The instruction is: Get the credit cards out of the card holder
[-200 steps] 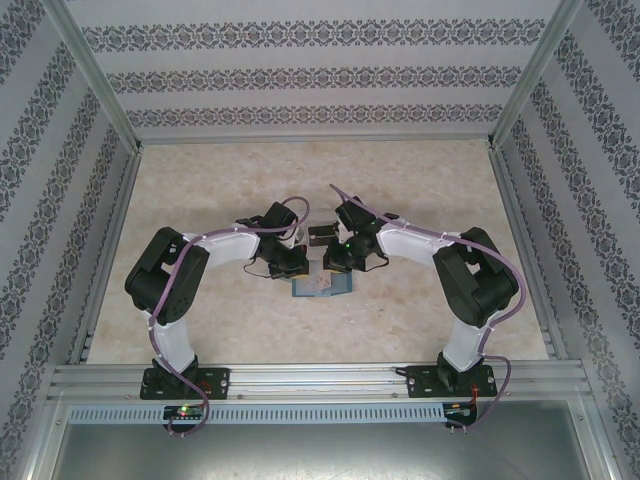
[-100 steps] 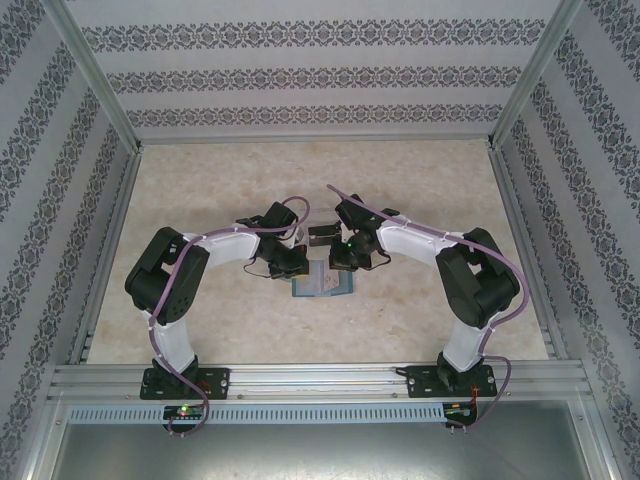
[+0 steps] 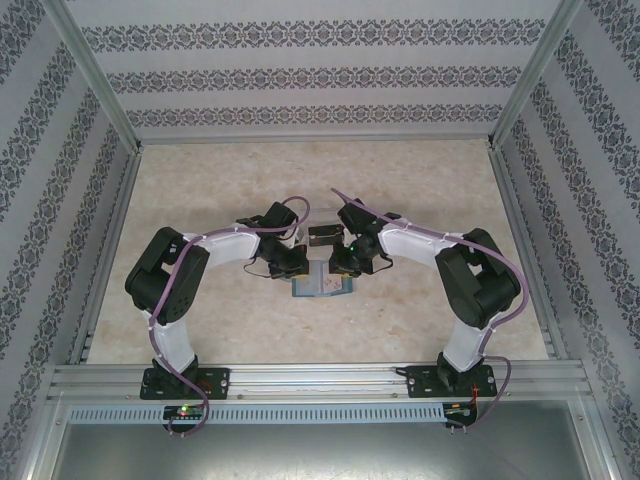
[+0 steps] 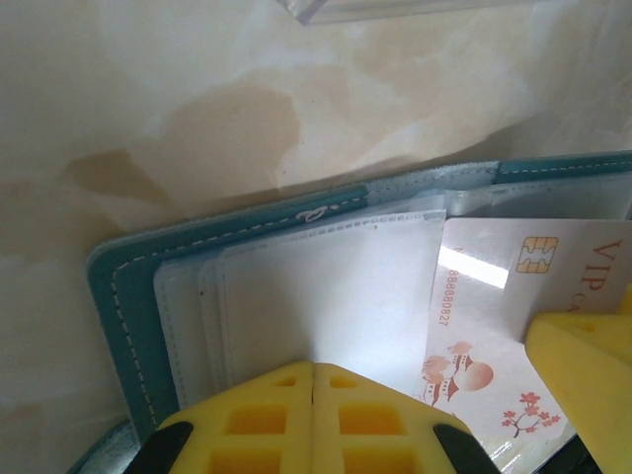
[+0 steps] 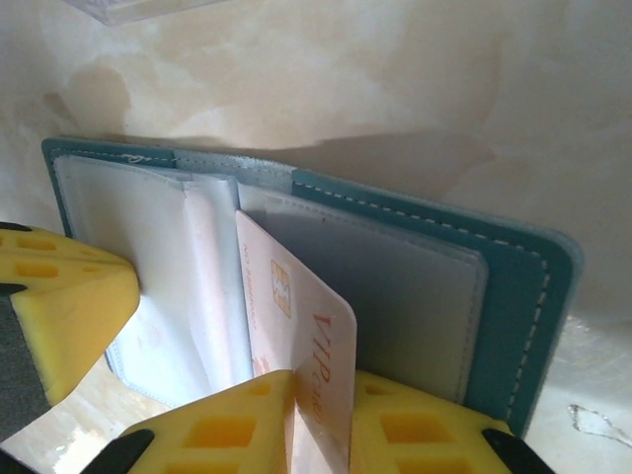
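Observation:
The teal card holder (image 3: 320,284) lies open on the table between both arms, its clear sleeves fanned out (image 4: 128,286) (image 5: 513,286). My left gripper (image 4: 314,365) is shut and its tips press down on the left sleeves. A pale credit card (image 5: 296,306) with a gold chip and red "VIP" lettering stands tilted on edge, partly out of a sleeve. It sits between the slightly parted fingers of my right gripper (image 5: 323,380), leaning on the left one. The same card (image 4: 494,296) shows beside the right gripper's yellow finger (image 4: 583,375).
A clear plastic piece (image 4: 375,8) (image 5: 138,8) lies on the marble-patterned table just beyond the holder. Aluminium frame rails (image 3: 110,270) and patterned walls border the table on three sides.
The right wrist has shifted slightly over the holder's right half. The left arm and the holder have stayed where they were.

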You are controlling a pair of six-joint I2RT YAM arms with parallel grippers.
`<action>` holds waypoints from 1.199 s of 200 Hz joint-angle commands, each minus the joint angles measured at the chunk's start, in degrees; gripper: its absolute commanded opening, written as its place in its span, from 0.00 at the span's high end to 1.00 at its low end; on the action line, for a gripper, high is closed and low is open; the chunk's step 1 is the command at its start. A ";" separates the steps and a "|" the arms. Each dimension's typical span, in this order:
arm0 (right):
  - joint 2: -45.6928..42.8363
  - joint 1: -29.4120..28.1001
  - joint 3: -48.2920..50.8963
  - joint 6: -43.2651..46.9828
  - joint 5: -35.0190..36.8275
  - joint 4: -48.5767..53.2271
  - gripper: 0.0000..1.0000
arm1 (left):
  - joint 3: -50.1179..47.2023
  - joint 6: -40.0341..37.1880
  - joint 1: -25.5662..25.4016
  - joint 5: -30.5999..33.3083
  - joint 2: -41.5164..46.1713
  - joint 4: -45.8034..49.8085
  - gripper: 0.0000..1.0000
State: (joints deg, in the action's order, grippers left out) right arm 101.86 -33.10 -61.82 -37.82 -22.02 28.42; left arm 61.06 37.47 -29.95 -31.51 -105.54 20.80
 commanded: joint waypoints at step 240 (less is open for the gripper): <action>-6.12 -0.42 -1.44 -0.99 0.05 2.31 0.92 | 4.43 -1.80 -0.56 4.00 3.18 8.92 1.00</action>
State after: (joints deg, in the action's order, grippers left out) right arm 97.93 -33.63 -61.45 -40.14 -23.33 28.75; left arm 63.26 37.04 -30.02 -29.50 -105.36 25.61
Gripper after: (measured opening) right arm 0.082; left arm 0.046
